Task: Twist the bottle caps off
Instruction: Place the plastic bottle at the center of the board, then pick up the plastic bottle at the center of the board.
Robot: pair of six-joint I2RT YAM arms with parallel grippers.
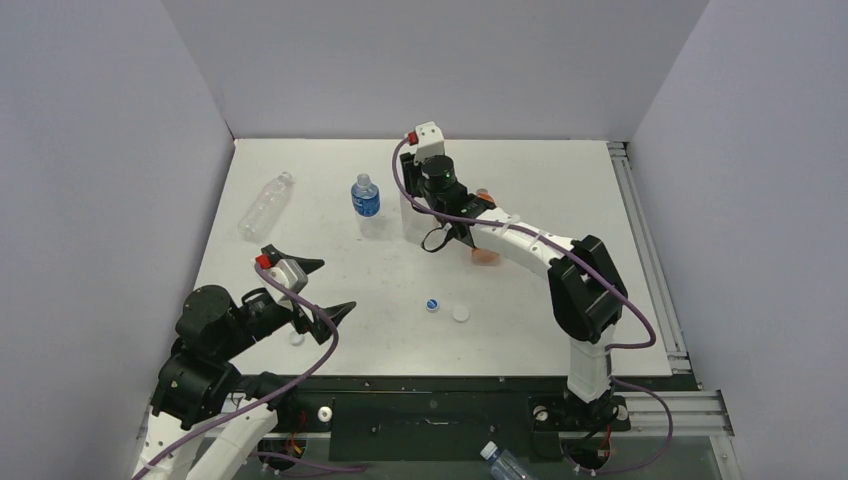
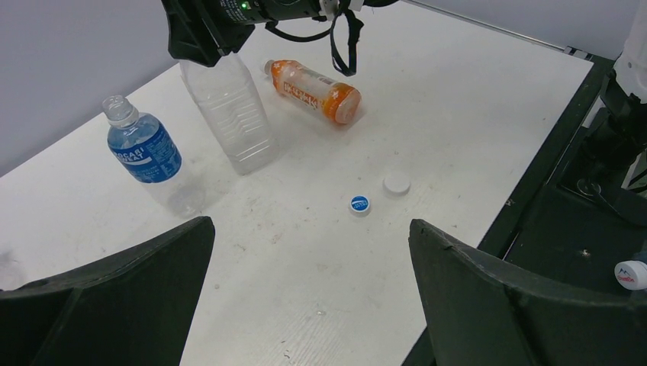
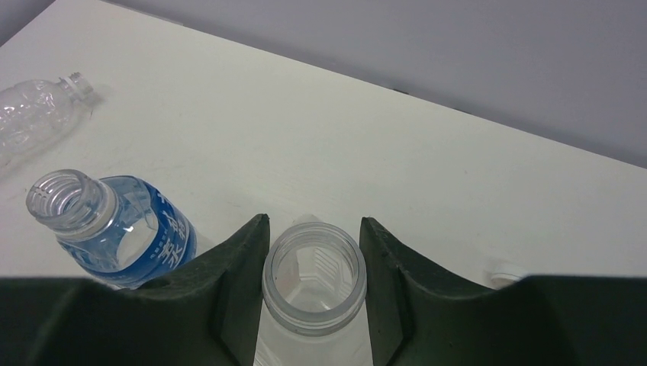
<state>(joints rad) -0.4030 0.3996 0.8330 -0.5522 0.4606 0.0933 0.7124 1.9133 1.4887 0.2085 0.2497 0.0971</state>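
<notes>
right gripper clamped on open neck of upright clear square bottle, left gripper wide open, empty, above near-left corner of table, blue cap and white cap loose, side by side, mid near edge

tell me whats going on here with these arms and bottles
The right gripper clamps the neck of an upright, uncapped clear bottle. The left gripper hangs open, holding nothing. The blue-labelled bottle also stands uncapped, and a blue cap and a white cap lie loose on the table.
</notes>
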